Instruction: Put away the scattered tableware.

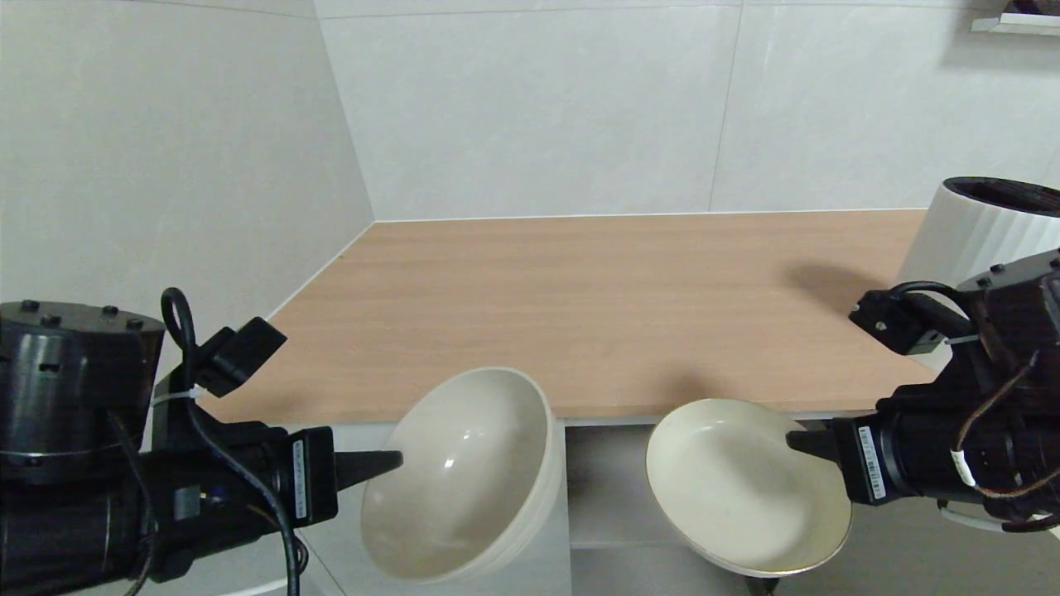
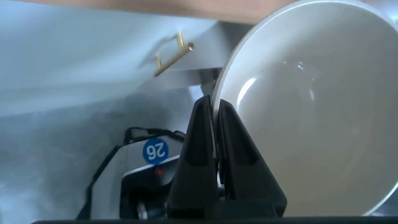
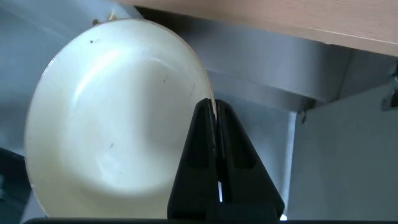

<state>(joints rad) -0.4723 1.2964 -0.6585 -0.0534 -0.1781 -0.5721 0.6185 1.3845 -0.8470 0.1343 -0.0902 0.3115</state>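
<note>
Left fingers point(image 2: 200, 140) clamped on bowl point(image 1: 464, 472) rim. Right fingers point(image 3: 199, 143) clamped on plate point(image 1: 737, 488) rim. Both pieces tilted, in air just off front edge of tabletop point(image 1: 580, 306), apart from each other. Step, likely: pickup done, carry phase. Next: needs storage spot, maybe cabinet point(image 1: 600, 480) below. Hold clamp firm, thin rim grips may slip.

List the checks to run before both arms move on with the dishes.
1. Left gripper shut on rim of deep cream ceramic bowl: ok.
2. Right gripper shut on rim of shallow cream ceramic plate: ok.
3. Bowl and plate apart, not touching: ok.
4. Both dishes hold nothing that could spill: ok.
5. Right arm's gap to white ribbed container on wooden countertop: cannot tell.
6. Grip firm enough for tilted dishes: cannot tell.
</note>
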